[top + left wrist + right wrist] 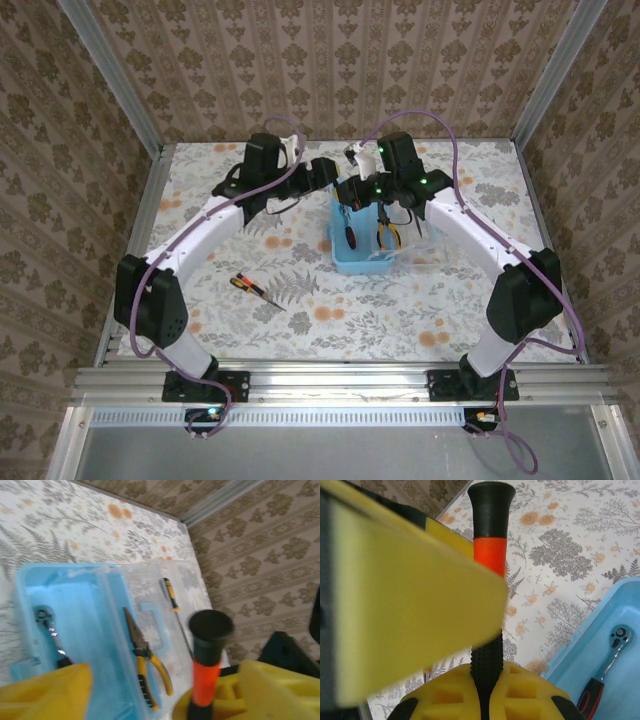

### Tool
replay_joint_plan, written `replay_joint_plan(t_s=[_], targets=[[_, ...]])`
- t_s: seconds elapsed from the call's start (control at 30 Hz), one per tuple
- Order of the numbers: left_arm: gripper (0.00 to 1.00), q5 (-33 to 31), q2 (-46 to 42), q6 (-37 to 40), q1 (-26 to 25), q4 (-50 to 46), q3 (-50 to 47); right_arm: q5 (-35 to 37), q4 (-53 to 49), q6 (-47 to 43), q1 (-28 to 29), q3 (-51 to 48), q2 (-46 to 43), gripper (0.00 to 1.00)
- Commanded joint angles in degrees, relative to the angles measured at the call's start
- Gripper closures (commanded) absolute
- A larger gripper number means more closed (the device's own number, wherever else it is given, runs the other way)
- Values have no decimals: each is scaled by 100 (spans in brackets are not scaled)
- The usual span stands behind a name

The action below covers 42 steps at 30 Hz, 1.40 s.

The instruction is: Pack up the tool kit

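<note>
Top external view: a slim loose screwdriver (256, 289) lies left; left gripper (165, 680) spread (holding nothing); translucent light-blue plastic case (350, 264) open mid-table; right gripper (487, 640) clamped on red-black plastic-handled screwdriver (490, 550), best lowered flat beside the yellow-handled pliers (142, 655)

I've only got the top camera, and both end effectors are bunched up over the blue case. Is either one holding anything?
Observer: Yes. In the right wrist view, the right end effector is shut on a red screwdriver, gripping the black ribbed part of its handle.
Operator: And the left one, is it clamped on that too?
Observer: No. In the left wrist view, the left end effector is open. Its fingers stand wide apart, with the handle close beside one of them.
</note>
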Motion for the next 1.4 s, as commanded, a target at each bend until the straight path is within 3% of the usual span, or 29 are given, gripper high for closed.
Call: replay_joint_plan(t_s=[0.0, 0.03, 0.13, 0.33, 0.6, 0.9, 1.13, 1.37], targets=[[6, -331, -421, 336, 274, -527, -41, 270, -455, -259, -85, 202, -172, 100], [1, -385, -502, 377, 412, -595, -84, 292, -508, -299, -135, 177, -210, 100], [0, -658, -757, 559, 742, -981, -218, 429, -729, -387, -375, 103, -371, 100], [0, -2493, -1128, 1423, 864, -2641, -210, 1673, -1881, -557, -1194, 372, -461, 100], [0, -2654, -1648, 1343, 1111, -2818, -1241, 3748, -2573, -960, -1728, 163, -203, 100], [0, -2555, -1780, 1271, 1179, -2840, -1707, 4135, -2547, -1067, -1882, 50, 222, 100], [0, -2485, -1701, 1293, 1192, -2818, -1692, 4042, -2448, -1006, -1893, -37, 473, 100], [0, -2529, -1611, 1355, 1203, -2901, -1703, 3866, -2382, -942, -1893, -99, 556, 83]])
